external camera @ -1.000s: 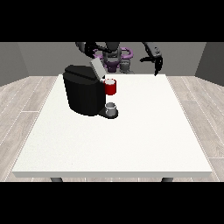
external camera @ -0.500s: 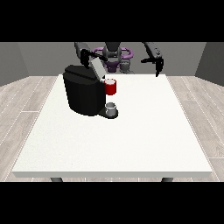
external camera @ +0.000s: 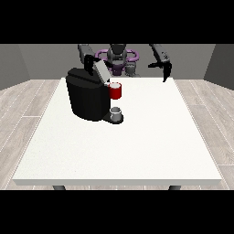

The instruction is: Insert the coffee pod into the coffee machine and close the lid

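Observation:
The black coffee machine [external camera: 87,96] stands on the left half of the white table [external camera: 137,146]. Its grey lid [external camera: 101,69] is tilted up above the top. A red thing at the machine [external camera: 115,90] sits at its front, and below it a grey thing [external camera: 116,113] rests on the base. The hand at the view's left [external camera: 89,61] is just behind the lid, close to it or touching it. The hand at the view's right [external camera: 164,69] hangs in the air over the table's far right edge with its fingers pointing down and holds nothing.
The robot's torso [external camera: 119,57] stands behind the table's far edge. The table's bare white top stretches in front of and to the right of the machine. Wooden floor surrounds the table.
The hand at the view's left has moved slightly lower. The hand at the view's right has drifted a little right and down.

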You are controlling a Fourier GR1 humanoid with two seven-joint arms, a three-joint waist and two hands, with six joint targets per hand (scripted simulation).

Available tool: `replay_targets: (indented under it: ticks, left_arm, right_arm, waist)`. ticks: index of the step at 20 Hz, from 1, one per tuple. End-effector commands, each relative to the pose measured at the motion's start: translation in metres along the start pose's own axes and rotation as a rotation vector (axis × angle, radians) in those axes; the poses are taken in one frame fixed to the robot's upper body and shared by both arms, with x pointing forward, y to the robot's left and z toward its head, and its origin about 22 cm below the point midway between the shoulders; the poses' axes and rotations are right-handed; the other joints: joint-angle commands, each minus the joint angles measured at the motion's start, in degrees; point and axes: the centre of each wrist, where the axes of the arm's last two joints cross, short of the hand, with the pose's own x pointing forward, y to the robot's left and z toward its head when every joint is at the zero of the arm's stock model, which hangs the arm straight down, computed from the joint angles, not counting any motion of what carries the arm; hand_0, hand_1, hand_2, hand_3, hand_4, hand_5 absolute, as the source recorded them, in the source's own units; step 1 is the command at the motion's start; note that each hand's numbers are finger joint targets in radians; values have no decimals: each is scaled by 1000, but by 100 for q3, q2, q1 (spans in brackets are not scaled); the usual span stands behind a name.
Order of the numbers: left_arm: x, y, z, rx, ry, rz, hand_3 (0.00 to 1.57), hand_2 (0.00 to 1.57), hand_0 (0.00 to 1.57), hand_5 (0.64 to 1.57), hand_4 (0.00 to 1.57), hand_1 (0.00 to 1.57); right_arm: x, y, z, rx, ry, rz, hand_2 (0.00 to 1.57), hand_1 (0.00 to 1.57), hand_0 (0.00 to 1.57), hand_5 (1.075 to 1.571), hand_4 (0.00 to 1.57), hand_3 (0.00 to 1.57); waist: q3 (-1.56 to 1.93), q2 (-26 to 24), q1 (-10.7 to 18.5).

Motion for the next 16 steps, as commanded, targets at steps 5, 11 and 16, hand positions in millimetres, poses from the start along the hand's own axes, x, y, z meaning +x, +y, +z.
replay_targets:
  ticks: [5,11,16]
  left_arm:
    - [-3,9,-1,33,-4,-5,0,0,0,1571,381,0]
    - [-6,19,12,-23,-1,26,0,0,0,1571,369,0]
    - [-2,16,-16,20,-18,12,0,0,0,1571,394,0]
  right_arm:
    - [5,-2,-17,25,6,2,0,0,0,1571,385,0]
    - [4,24,-17,48,6,48,0,0,0,1571,441,0]
    - [36,43,-34,129,-77,58,0,0,0,1571,421,0]
  waist:
    - [42,225,33]
    - [42,128,253]
    - [40,341,168]
